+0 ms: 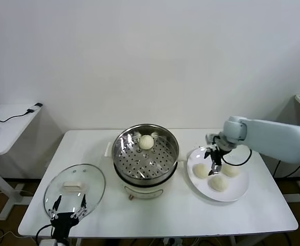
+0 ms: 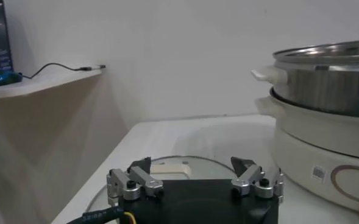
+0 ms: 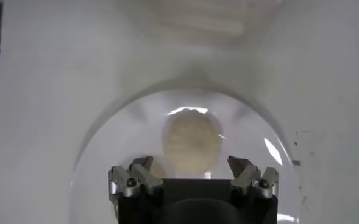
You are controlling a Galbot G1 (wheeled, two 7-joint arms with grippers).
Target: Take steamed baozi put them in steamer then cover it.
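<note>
one baozi (image 1: 147,142) already lies at the far side of the steamer (image 1: 166,165), mid-table; three more buns sit on the white plate (image 1: 235,193) to its right. your right gripper (image 1: 214,160) hangs over the plate's left part, fingers spread wide and holding nothing, directly above the left bun (image 1: 200,170), which the right wrist view shows between the open jaws. the step in hand is the second pick. next, you need to lower straight down until the fingers straddle that bun, then close gently, since the dough looks soft. your left gripper (image 1: 68,213) waits at the near left edge, also fully open and empty, just beside the glass cover (image 1: 91,180) lying flat on the table.
</note>
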